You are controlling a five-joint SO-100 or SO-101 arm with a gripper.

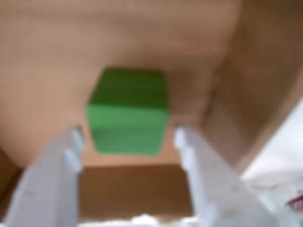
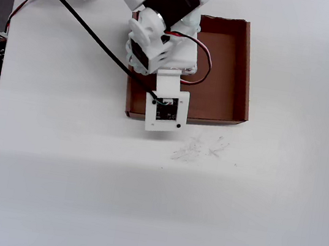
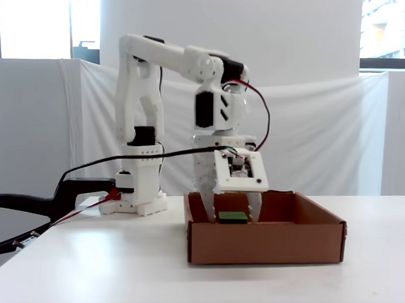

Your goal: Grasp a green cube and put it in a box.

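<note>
Inside the box (image 3: 266, 243), near its left wall in the fixed view, the cube (image 1: 129, 111) rests on the floor. Above it, the gripper (image 1: 129, 137) stands released, its fingers (image 1: 66, 156) spread wider than the cube, not touching it.

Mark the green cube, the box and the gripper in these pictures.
green cube (image 1: 128, 113): wrist view, on its front face.
box (image 3: 266, 243): fixed view, on its near outer wall.
gripper (image 1: 129, 135): wrist view, midway between the two white fingertips.
</note>
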